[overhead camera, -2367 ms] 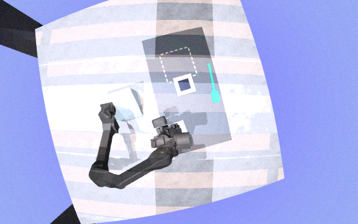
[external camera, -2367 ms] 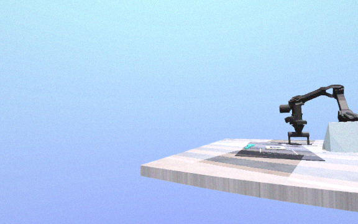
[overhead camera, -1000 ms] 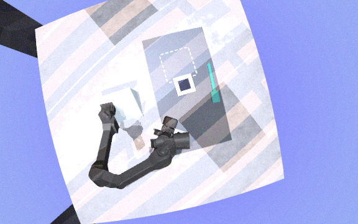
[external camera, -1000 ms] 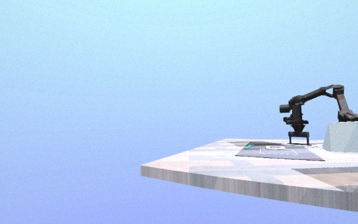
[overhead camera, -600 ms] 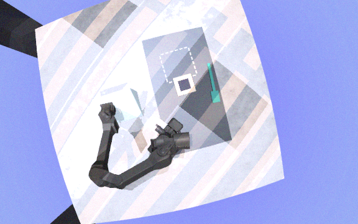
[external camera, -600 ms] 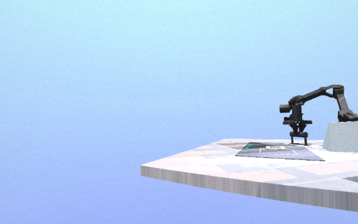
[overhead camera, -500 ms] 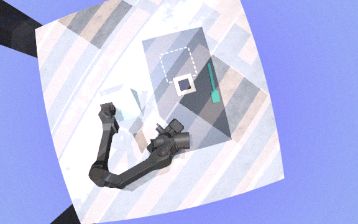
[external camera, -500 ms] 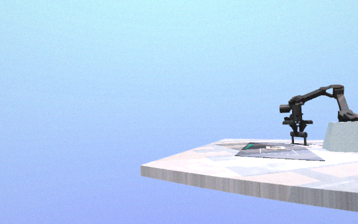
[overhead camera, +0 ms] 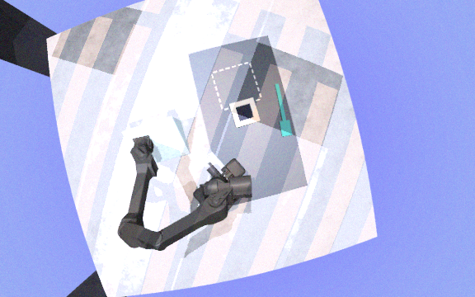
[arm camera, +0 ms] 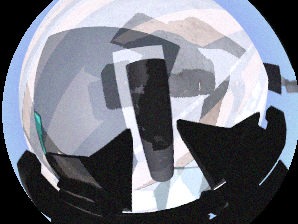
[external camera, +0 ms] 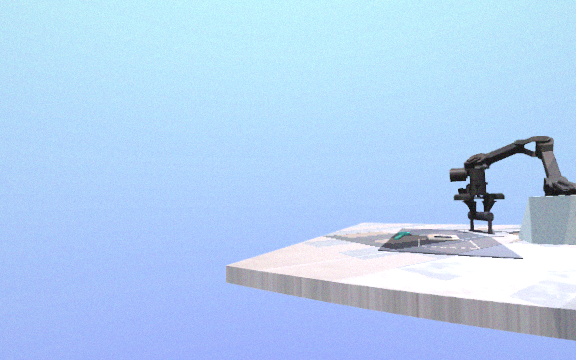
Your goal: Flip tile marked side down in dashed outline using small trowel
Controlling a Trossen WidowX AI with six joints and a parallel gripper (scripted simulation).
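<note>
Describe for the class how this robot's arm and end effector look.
The arm is dark charcoal, with slim, angular links and rounded joints. A stubby cylinder juts from the wrist. The end effector has black, wedge-shaped jaws. No cables or markings can be made out.
</note>
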